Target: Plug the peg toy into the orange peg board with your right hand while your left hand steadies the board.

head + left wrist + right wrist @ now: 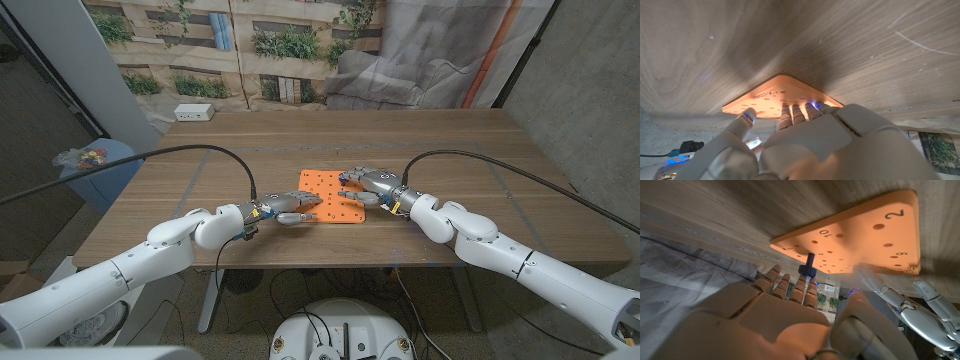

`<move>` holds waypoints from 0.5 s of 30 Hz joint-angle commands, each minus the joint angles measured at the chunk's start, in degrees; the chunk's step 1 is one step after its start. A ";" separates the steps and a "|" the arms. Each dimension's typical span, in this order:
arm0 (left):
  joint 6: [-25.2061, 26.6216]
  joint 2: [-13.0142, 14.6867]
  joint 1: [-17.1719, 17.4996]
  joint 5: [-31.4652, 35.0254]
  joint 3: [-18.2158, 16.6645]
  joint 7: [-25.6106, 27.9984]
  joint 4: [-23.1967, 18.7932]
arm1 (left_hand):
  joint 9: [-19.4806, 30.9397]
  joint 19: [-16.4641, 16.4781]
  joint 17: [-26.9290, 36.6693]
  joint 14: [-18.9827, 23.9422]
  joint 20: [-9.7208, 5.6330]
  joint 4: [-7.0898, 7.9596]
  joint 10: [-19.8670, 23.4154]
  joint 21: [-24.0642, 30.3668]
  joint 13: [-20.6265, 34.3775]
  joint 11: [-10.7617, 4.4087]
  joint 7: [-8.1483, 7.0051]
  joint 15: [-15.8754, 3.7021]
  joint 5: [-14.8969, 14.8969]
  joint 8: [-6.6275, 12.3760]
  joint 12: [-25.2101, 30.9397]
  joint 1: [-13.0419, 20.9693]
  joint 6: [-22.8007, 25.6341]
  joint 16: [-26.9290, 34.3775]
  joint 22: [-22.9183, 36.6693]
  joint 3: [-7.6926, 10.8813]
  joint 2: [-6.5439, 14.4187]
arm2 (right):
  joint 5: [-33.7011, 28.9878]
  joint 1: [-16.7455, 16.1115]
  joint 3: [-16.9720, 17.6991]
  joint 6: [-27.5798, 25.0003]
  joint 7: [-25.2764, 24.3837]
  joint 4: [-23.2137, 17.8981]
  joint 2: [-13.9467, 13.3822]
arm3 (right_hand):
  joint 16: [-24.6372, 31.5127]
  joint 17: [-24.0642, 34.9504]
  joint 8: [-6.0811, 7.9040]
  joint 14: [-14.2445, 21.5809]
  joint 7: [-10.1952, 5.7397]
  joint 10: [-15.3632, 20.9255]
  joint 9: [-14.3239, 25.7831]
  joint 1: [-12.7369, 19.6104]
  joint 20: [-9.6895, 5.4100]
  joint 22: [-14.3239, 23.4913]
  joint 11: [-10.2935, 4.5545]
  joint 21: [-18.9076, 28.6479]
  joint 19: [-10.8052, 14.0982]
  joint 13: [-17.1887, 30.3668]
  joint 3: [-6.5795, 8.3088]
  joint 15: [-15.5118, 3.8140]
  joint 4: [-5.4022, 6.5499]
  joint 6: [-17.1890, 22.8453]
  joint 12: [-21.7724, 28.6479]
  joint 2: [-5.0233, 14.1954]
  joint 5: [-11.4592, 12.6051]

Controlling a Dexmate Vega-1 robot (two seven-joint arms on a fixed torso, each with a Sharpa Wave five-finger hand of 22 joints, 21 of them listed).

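Orange flat square peg board (pixel 333 197): my left hand (pixel 284 211) presses its near-left corner, fingers together. My right hand (pixel 367 184) is open beside the small dark blue peg toy (pixel 808 269) over it; tilt risks jamming.

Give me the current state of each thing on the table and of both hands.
orange peg board: flat on the table, holes and numbers facing up.
peg toy: dark, standing upright, tip at the board, not clearly seated.
right hand: over the board's right part, open beside the peg toy.
left hand: fingertips on the board's left edge.
white box: at the table's far left corner.
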 commanded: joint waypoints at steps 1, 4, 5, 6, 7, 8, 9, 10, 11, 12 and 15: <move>0.33 0.06 0.27 -0.01 -0.20 0.31 -0.29 | 0.11 0.66 0.58 2.58 -7.57 0.01 2.21 0.39 0.32 1.27 0.39 -4.10 -0.20 0.30 0.39 0.10 0.68 0.62 0.28 0.36 4.84 | 0.96 0.04 -0.24 0.92 1.22 0.10 -0.17 | 0.12 0.12 0.37 0.19 0.14 0.81 0.14 -1.12 -0.78 0.01 0.01 -0.06 -0.15 0.27 0.16 -1.69 0.54 1.02 0.41 -0.06 0.03; 0.51 0.27 0.51 -0.08 -0.33 0.37 -0.52 | 0.11 0.68 0.58 2.59 -7.56 0.01 2.21 0.40 0.32 1.25 0.38 -4.09 -0.20 0.30 0.39 0.09 0.69 0.63 0.28 0.36 4.82 | 1.35 0.27 -0.30 1.48 1.55 0.34 -0.12 | 0.15 0.12 0.46 0.18 0.43 1.01 0.16 -1.85 -0.75 0.02 0.12 -0.11 -0.40 0.27 0.11 -1.55 1.01 1.53 0.35 -0.01 0.09; 0.52 0.27 0.51 -0.08 -0.33 0.36 -0.52 | 0.11 0.67 0.58 2.58 -7.56 0.01 2.19 0.40 0.32 1.26 0.38 -4.08 -0.20 0.30 0.38 0.09 0.68 0.62 0.28 0.36 4.82 | 1.34 0.27 -0.29 1.48 1.55 0.34 -0.11 | 0.14 0.12 0.46 0.16 0.50 1.06 0.16 -2.02 -0.77 0.02 0.18 -0.13 -0.48 0.28 0.10 -1.58 1.11 1.59 0.35 -0.01 0.10; 0.59 0.37 0.65 -0.11 -0.40 0.45 -0.64 | 0.11 0.68 0.58 2.59 -7.52 0.02 2.21 0.40 0.32 1.24 0.39 -4.08 -0.20 0.30 0.39 0.09 0.70 0.63 0.28 0.36 4.83 | 2.05 0.37 -0.23 1.68 2.19 0.39 -0.08 | 0.14 0.13 0.47 0.11 0.54 1.26 0.17 -2.27 -0.77 0.02 0.21 -0.16 -0.59 0.28 0.07 -1.65 1.27 1.71 0.38 0.00 0.12; 0.66 0.40 0.71 -0.12 -0.43 0.49 -0.68 | 0.11 0.69 0.58 2.58 -7.54 0.01 2.18 0.40 0.32 1.24 0.37 -4.10 -0.20 0.30 0.38 0.09 0.69 0.62 0.28 0.36 4.83 | 1.99 0.34 -0.25 1.65 2.09 0.44 -0.02 | 0.14 0.13 0.51 0.09 0.62 1.46 0.17 -2.54 -0.72 0.02 0.38 -0.14 -0.61 0.28 0.05 -1.64 1.45 1.90 0.42 0.01 0.15; 0.71 0.41 0.76 -0.15 -0.46 0.53 -0.72 | 0.11 0.67 0.58 2.59 -7.52 0.01 2.17 0.39 0.32 1.29 0.41 -4.07 -0.20 0.30 0.38 0.09 0.68 0.63 0.28 0.36 4.83 | 2.23 0.38 -0.23 1.72 2.28 0.49 0.01 | 0.13 0.13 0.49 0.06 0.67 1.50 0.18 -2.81 -0.75 0.03 0.42 -0.17 -0.74 0.28 0.02 -1.63 1.62 1.96 0.39 0.02 0.17; 0.72 0.41 0.77 -0.15 -0.46 0.53 -0.72 | 0.11 0.68 0.58 2.59 -7.51 0.01 2.17 0.40 0.32 1.32 0.42 -4.07 -0.20 0.30 0.38 0.09 0.68 0.62 0.28 0.36 4.83 | 2.24 0.38 -0.23 1.73 2.30 0.49 0.01 | 0.14 0.13 0.53 0.06 0.80 1.55 0.18 -2.98 -0.74 0.03 0.40 -0.16 -0.75 0.29 0.00 -1.58 1.74 2.12 0.38 0.03 0.18; 0.74 0.46 0.81 -0.08 -0.48 0.62 -0.77 | 0.11 0.67 0.59 2.59 -7.58 0.01 2.18 0.39 0.32 1.30 0.39 -4.08 -0.20 0.31 0.38 0.09 0.70 0.63 0.28 0.36 4.83 | 2.49 0.34 -0.18 1.68 2.38 0.52 0.10 | 0.14 0.13 0.56 0.04 0.90 1.54 0.18 -3.14 -0.77 0.03 0.42 -0.15 -0.76 0.29 -0.01 -1.60 1.84 2.26 0.35 0.03 0.20; 0.76 0.44 0.84 -0.17 -0.52 0.65 -0.76 | 0.11 0.66 0.59 2.59 -7.55 0.02 2.19 0.39 0.32 1.32 0.41 -4.08 -0.20 0.31 0.38 0.08 0.70 0.63 0.28 0.36 4.83 | 2.54 0.37 -0.19 1.69 2.46 0.54 0.11 | 0.12 0.13 0.53 -0.02 0.99 1.57 0.19 -3.38 -0.78 0.03 0.48 -0.14 -0.78 0.29 -0.03 -1.58 2.00 2.26 0.32 0.04 0.22; 0.76 0.44 0.85 -0.18 -0.52 0.65 -0.76 | 0.11 0.67 0.59 2.58 -7.55 0.03 2.20 0.39 0.32 1.31 0.40 -4.09 -0.20 0.31 0.39 0.08 0.70 0.62 0.28 0.36 4.83 | 2.54 0.37 -0.19 1.69 2.46 0.54 0.11 | 0.12 0.13 0.52 -0.03 1.02 1.61 0.19 -3.47 -0.78 0.03 0.50 -0.13 -0.77 0.29 -0.04 -1.59 2.06 2.29 0.32 0.04 0.23; 0.58 0.44 0.78 -0.15 -0.51 0.72 -0.67 | 0.11 0.66 0.59 2.59 -7.57 0.01 2.21 0.39 0.32 1.24 0.41 -4.07 -0.20 0.31 0.39 0.08 0.70 0.63 0.28 0.36 4.82 | 2.90 0.51 -0.21 1.50 3.12 0.58 0.20 | 0.11 0.12 0.47 -0.07 1.08 1.61 0.19 -3.83 -0.82 0.03 0.52 -0.11 -0.78 0.29 -0.06 -1.57 2.29 2.29 0.26 0.03 0.26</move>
